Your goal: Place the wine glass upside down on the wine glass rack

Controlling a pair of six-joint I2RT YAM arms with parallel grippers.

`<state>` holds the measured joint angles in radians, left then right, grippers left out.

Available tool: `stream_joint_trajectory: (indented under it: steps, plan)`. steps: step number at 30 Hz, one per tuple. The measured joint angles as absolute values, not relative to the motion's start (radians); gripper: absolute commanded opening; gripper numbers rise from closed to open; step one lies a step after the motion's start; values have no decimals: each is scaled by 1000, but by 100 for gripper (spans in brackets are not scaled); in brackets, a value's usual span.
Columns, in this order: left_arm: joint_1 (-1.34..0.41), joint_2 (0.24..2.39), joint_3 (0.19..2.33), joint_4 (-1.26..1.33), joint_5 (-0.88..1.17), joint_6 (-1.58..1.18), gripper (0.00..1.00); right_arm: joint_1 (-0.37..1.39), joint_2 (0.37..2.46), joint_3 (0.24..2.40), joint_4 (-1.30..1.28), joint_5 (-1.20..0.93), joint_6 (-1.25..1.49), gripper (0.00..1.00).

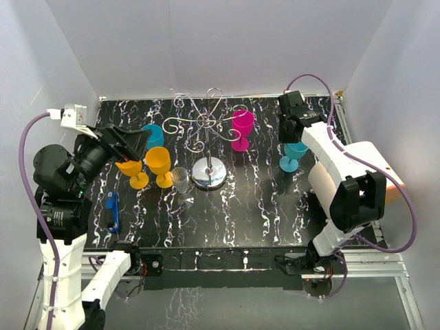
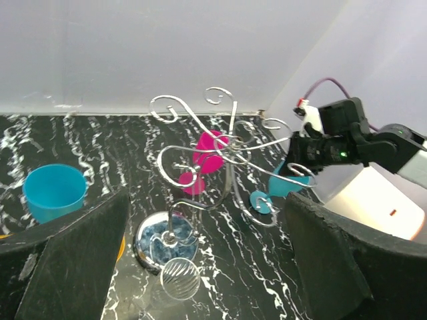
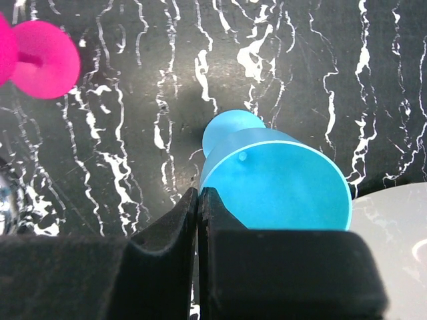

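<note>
The wine glass rack (image 1: pixel 208 127) is a silver wire stand with scroll arms on a chrome dome base (image 1: pixel 209 173), at the centre of the black marbled table; it also shows in the left wrist view (image 2: pixel 220 150). My right gripper (image 1: pixel 293 129) is shut on the rim of a blue wine glass (image 1: pixel 295 151), one finger inside the bowl and one outside (image 3: pixel 199 195). The glass (image 3: pixel 277 187) stands upright, right of the rack, its foot on the table. My left gripper (image 1: pixel 134 141) is wide open and empty, left of the rack (image 2: pixel 200 267).
A pink glass (image 1: pixel 242 128) stands just right of the rack. Two yellow glasses (image 1: pixel 158 165), a teal one (image 1: pixel 154 135) and a clear ribbed one (image 1: pixel 181 180) stand left of the base. A blue clip (image 1: pixel 113 210) lies front left. White walls enclose the table.
</note>
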<state>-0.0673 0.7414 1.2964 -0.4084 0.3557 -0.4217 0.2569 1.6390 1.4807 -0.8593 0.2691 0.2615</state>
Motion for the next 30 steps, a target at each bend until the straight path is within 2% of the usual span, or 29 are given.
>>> stream_joint_trajectory:
  steps: [5,11,17,24,30]
  plan:
    - [-68,741,1292,-314,552,-451,99,291,1568,1481,-845,250,263,0]
    - [-76,745,1281,-126,780,-559,99,303,1385,1481,-801,240,281,0]
    - [-93,808,1267,45,841,-710,98,303,1227,1454,-759,233,325,0]
    - [-150,977,1199,367,925,-978,98,303,1003,1320,-657,210,403,0]
    - [-317,1112,1262,364,858,-1023,98,303,834,1259,-545,207,465,0]
